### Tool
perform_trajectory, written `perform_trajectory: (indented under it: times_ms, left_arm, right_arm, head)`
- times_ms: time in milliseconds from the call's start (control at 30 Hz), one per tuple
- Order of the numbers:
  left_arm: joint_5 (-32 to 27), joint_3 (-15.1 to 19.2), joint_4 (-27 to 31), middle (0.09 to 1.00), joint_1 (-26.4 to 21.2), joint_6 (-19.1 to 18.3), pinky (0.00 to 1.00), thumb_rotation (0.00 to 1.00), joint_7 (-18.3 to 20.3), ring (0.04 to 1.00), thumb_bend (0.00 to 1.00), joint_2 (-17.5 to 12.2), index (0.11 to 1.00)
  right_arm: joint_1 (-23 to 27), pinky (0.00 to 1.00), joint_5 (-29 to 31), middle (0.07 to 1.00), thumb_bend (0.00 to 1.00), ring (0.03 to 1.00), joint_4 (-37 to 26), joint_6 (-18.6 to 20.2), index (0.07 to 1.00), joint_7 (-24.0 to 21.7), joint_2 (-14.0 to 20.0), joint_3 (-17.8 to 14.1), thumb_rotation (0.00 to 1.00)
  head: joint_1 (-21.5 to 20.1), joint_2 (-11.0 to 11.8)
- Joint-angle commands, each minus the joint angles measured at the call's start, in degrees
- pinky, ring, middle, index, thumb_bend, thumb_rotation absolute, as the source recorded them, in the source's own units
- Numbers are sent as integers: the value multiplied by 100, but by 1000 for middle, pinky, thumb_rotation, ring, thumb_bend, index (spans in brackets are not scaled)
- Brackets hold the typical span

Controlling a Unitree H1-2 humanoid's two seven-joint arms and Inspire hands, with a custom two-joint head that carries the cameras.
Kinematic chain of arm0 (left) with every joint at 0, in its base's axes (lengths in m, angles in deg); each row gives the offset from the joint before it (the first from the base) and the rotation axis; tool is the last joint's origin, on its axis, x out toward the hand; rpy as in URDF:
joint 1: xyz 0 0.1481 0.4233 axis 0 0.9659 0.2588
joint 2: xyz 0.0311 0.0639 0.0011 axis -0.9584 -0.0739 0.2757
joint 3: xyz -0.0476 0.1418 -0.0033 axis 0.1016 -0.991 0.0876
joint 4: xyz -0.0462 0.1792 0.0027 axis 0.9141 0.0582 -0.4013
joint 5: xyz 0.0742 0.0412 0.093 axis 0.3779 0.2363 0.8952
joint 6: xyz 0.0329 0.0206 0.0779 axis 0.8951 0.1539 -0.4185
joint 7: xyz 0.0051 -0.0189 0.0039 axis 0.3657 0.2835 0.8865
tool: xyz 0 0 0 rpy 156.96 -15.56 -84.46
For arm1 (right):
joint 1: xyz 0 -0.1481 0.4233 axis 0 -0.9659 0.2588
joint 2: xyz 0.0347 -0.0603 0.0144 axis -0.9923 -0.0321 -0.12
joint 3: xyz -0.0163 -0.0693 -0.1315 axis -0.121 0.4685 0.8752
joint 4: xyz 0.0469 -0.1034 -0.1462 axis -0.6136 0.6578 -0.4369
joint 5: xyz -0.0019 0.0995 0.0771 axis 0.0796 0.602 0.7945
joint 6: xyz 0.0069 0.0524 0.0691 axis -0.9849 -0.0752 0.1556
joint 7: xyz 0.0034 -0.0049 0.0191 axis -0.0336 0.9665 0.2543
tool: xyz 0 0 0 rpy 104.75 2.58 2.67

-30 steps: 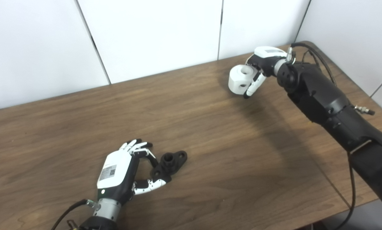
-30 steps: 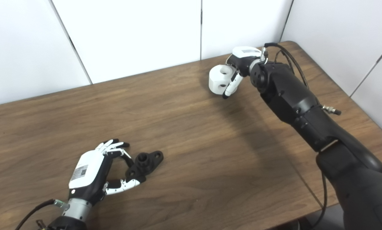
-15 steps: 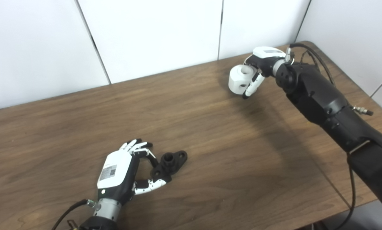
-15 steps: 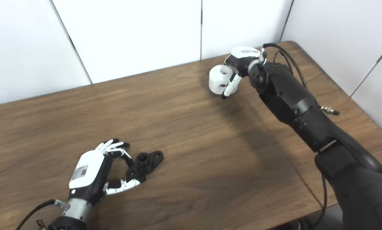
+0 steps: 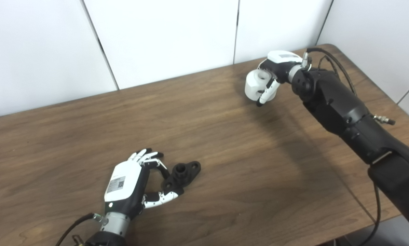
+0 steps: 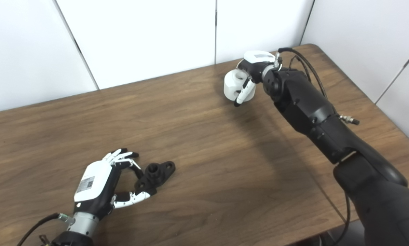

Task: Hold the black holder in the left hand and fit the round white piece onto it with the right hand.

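Right robot hand (image 5: 274, 70), arm outstretched far right, grips round white plastic piece (image 5: 255, 84) above brown wooden counter (image 5: 225, 153). Left robot hand (image 5: 131, 184), near left, pinches small black flanged holder (image 5: 181, 173) resting on counter.

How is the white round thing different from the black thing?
The round white piece is white and chunky; the black holder is black and flatter. The white piece is gripped by the right robot hand; the holder lies on the table at the left robot hand. Both have holes.
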State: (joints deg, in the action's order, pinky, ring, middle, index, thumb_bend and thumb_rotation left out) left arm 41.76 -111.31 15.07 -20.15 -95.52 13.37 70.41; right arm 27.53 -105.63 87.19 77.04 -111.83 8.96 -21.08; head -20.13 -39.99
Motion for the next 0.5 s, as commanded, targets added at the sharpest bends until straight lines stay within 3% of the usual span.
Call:
perform_trajectory:
  times_ms: [0, 467]
  left_arm:
    - [220, -241, -472, 808, 375, -476, 921, 55, 799, 913, 520, -149, 486]
    - [269, -276, -423, 809, 359, -536, 925, 56, 853, 916, 520, -130, 486]
  right_arm:
    - [441, 732, -161, 723, 932, 810, -97, -65, 727, 144, 154, -57, 284]
    - [509, 730, -174, 683, 928, 786, -83, -59, 712, 60, 185, 1, 255]
  head:
    - [-3, -7]
    - [3, -40]
